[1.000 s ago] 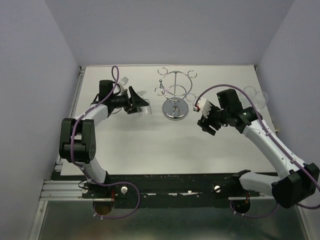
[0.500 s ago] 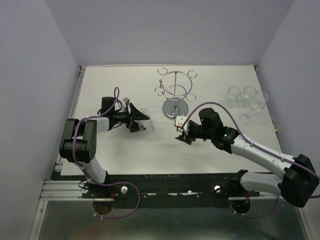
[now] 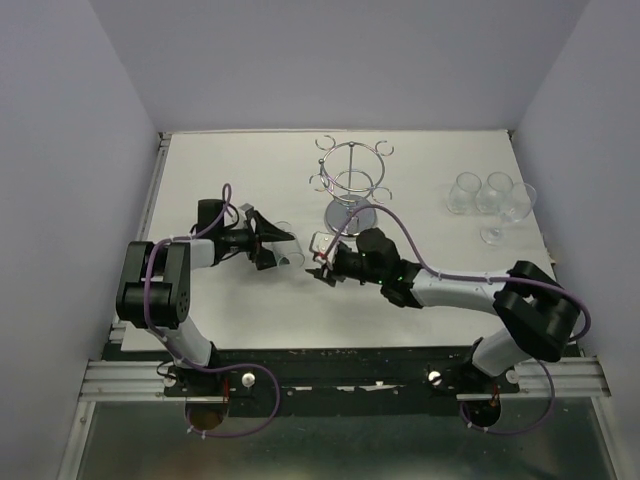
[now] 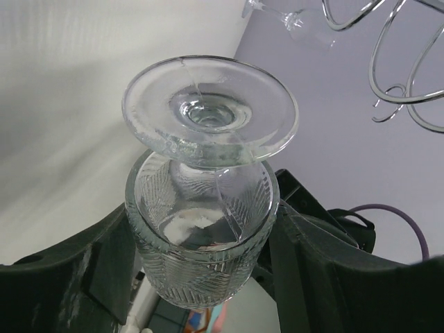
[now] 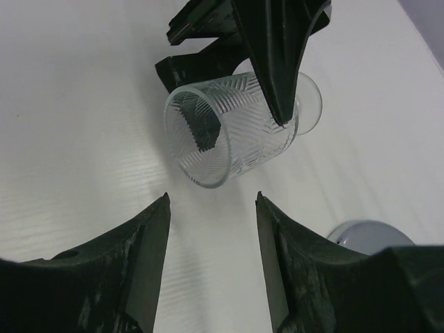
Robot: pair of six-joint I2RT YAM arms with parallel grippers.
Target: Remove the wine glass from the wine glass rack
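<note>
A clear ribbed wine glass [image 3: 288, 251] is held above the table, left of the wine glass rack [image 3: 350, 190], a chrome wire stand with no glass on it. My left gripper [image 3: 274, 247] is shut on the glass's bowl [image 4: 201, 243], its black fingers [image 4: 104, 270] on both sides and the round foot [image 4: 208, 111] pointing away. In the right wrist view the wine glass [image 5: 229, 132] lies sideways with its rim toward my right gripper [image 5: 212, 197]. That gripper is open, a short way from the rim. From above, the right gripper [image 3: 322, 265] sits just right of the glass.
Three more wine glasses [image 3: 490, 197] stand at the table's right side. The rack's mirrored base [image 5: 361, 237] is close to my right gripper's right finger. The rack's wire hooks [image 4: 409, 69] hang just beyond the held glass.
My right arm has swung left from the table's right side to just in front of the rack, up to the glass, its jaws narrowing slightly. My left gripper has drawn the glass nearer.
</note>
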